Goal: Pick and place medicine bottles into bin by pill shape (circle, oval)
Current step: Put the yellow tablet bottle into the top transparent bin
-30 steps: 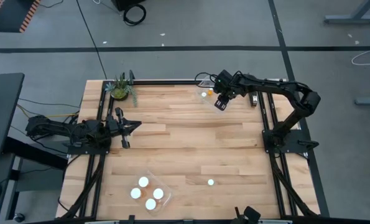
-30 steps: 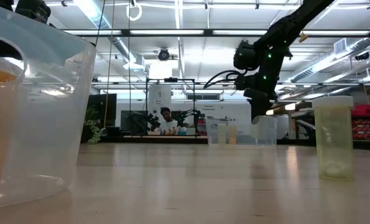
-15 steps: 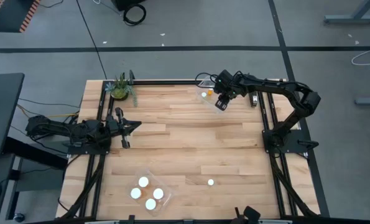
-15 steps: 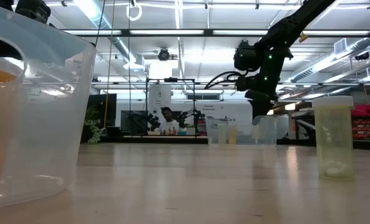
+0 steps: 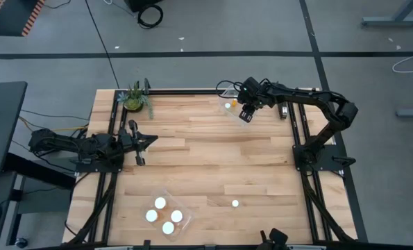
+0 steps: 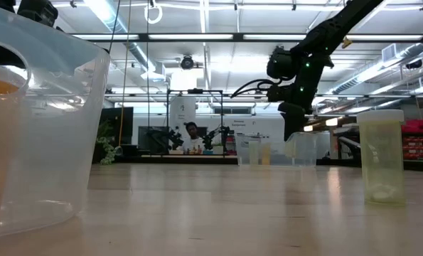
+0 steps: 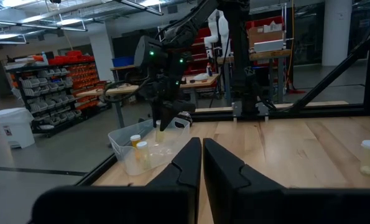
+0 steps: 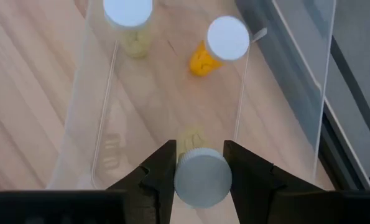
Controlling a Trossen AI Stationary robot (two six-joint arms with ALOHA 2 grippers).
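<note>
My right gripper is at the table's far right, shut on a white-capped medicine bottle over a clear bin. Two bottles stand in that bin, one pale yellow and one orange. My left gripper waits shut and empty at the table's left. Another clear bin near the front edge holds four white-capped bottles. A single bottle stands upright on the table near the front. My right gripper pinches the bottle between its two fingers at the sides of its white cap. The fingers point down from above. The bottle is upright, cap up, its pale body hanging below the fingers over the clear bin's floor.
A small green potted plant stands at the far left corner. The black frame rails run along the table's sides. The middle of the wooden table is bare. A person shows far behind the table in the low view.
My right gripper has shifted a little toward the table's far left over the clear bin, still shut on the bottle.
</note>
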